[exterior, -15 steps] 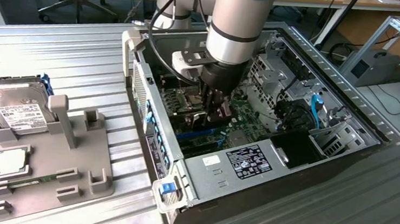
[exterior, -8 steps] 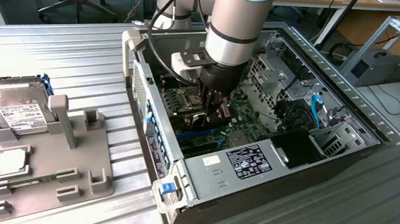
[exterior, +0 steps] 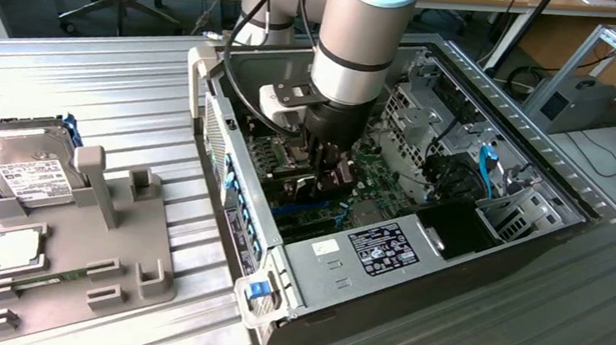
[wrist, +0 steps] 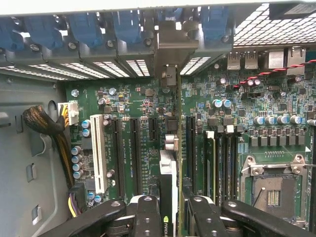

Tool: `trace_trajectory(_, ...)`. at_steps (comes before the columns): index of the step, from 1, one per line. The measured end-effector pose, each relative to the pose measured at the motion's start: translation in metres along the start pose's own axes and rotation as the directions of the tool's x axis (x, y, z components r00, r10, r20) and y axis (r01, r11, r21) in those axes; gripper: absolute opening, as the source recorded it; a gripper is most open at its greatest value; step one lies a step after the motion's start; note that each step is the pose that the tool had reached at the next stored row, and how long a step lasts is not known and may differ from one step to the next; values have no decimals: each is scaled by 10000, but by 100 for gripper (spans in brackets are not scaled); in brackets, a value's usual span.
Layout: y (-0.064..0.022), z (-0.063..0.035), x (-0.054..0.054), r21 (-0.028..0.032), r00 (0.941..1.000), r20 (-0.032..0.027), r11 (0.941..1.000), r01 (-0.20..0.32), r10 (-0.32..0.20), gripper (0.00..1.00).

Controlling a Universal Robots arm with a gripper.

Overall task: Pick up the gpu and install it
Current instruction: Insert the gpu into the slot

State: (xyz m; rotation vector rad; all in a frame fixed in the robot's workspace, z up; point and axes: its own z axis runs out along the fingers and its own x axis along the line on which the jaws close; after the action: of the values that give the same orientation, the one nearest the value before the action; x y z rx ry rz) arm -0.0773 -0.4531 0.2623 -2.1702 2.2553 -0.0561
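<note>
The job is at the install stage. The gripper (wrist: 169, 210) is down inside the open computer case (exterior: 389, 267), and its jaws are partly closed, clamped from both sides on the gpu (wrist: 168, 168). The card is held on edge, so the wrist view looks along its thin top edge. It stands over the motherboard (wrist: 128, 98), running toward the rear wall of the case, between the black slots (wrist: 134, 153) on one side and the memory sockets (wrist: 222, 163) on the other. Its far end reaches the metal bracket area (wrist: 170, 47) under the row of blue clips (wrist: 89, 29).

In the exterior view the gripper (exterior: 325, 170) sits low in the case, close to the board. Whether the card's bottom edge has entered a slot is hidden by the card itself — I cannot tell.

In my judgement, seating the card calls for a straight press toward the board, with its edge in line with the slot below and its bracket end meeting the opening in the rear wall. Any tilt along its length would likely jam one end first.

Outside the case, on the exterior view's left, the hard drive (exterior: 24, 169) and the memory stick (exterior: 48, 278) lie on the grey tray (exterior: 148, 280) — well apart from the work.
</note>
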Motion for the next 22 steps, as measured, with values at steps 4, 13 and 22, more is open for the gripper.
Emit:
trace_trajectory(4, 0, 0, 0, 0, 10000, 0, 10000, 0, 0, 27)
trace_trajectory(13, 0, 0, 0, 0, 10000, 0, 10000, 0, 0, 27)
trace_trajectory(22, 0, 0, 0, 0, 10000, 0, 10000, 0, 0, 27)
